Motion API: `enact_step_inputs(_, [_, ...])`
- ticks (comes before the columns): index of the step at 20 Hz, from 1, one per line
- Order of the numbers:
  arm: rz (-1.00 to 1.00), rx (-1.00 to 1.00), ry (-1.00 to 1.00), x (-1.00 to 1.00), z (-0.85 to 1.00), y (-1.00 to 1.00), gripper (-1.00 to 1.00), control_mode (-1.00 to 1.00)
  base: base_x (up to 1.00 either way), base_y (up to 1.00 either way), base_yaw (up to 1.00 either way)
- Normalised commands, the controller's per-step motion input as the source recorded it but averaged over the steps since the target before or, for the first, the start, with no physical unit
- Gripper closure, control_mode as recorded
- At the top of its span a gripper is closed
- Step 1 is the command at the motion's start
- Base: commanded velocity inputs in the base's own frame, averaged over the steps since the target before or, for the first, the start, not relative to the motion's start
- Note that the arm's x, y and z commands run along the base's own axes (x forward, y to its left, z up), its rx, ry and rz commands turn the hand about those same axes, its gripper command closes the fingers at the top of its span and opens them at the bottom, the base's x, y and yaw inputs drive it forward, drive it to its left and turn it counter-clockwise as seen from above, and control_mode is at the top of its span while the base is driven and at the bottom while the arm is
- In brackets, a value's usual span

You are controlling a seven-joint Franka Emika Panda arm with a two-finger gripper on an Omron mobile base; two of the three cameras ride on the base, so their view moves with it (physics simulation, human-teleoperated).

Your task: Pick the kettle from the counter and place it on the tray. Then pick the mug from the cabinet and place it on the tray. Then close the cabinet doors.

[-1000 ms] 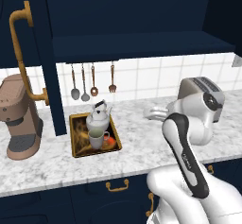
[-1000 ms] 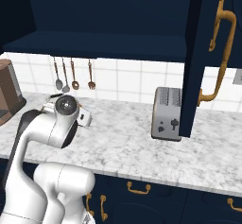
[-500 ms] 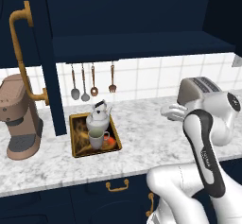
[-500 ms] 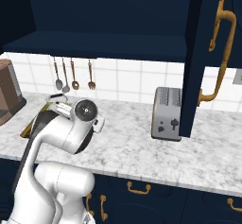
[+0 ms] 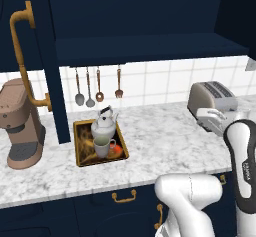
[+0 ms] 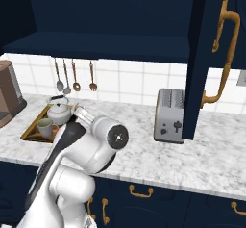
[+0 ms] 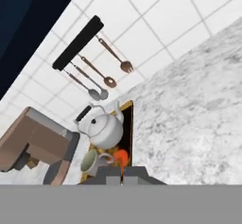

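Marbled counter [image 5: 165,141] carries the tray [image 5: 80,157], where we find the kettle [image 5: 104,127] and the mug [image 5: 103,147] standing together. Cabinet doors [image 6: 196,58] remain open. We note the gripper [image 7: 121,176], empty, has shut and the arm has swung right since earlier.

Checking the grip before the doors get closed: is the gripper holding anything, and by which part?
Nothing is held. The gripper is shut and empty; kettle and mug sit on the tray.

The robot's arm is hiding part of the tray [image 6: 34,128] in the right base view; a cabinet door [image 6: 198,63] is covering the toaster's [image 6: 169,115] right edge.
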Motion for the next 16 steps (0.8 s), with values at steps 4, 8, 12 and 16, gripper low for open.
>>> enact_step_inputs(4, [-0.1, 0.05, 0.0, -0.17, 0.0, -0.59, 1.0, -1.0, 0.0, 0.0, 0.0])
enact_step_inputs(8, [-0.08, 0.08, 0.0, -0.24, 0.0, -0.75, 1.0, -1.0, 0.0, 0.0, 0.0])
enact_step_inputs(12, [-0.02, 0.18, -0.12, -0.24, 0.0, -0.83, 1.0, -1.0, 0.0, 0.0, 0.0])
enact_step_inputs(16, [-0.03, 0.21, -0.15, -0.16, 0.2, -0.84, 1.0, -1.0, 0.0, 0.0, 0.0])
